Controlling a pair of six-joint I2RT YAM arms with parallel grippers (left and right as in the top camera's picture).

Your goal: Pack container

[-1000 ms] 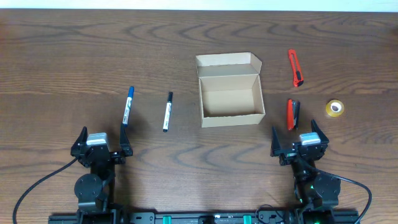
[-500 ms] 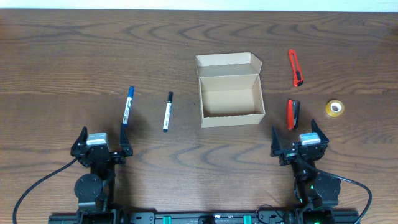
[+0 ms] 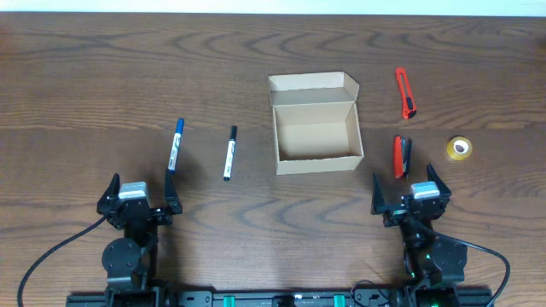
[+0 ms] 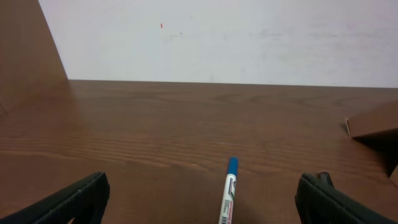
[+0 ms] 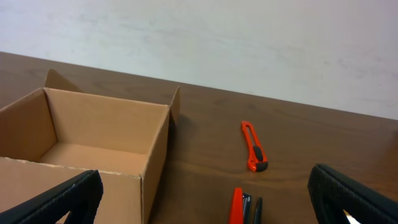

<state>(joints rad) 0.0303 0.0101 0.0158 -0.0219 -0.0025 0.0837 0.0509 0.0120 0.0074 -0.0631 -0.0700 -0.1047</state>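
wooden table (image 3: 85, 68) holds container (image 3: 317, 165) and tape roll (image 3: 460, 147), latter fully seen only overhead.

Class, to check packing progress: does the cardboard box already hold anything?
No, the container shows only its bare cardboard floor from overhead.

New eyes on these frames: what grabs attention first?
The open, empty box sits mid-table, lid flap folded back. A blue marker and a black marker lie to its left; an orange cutter, a red stapler and a yellow tape roll to its right. The left gripper and right gripper are open at the near edge, holding nothing.
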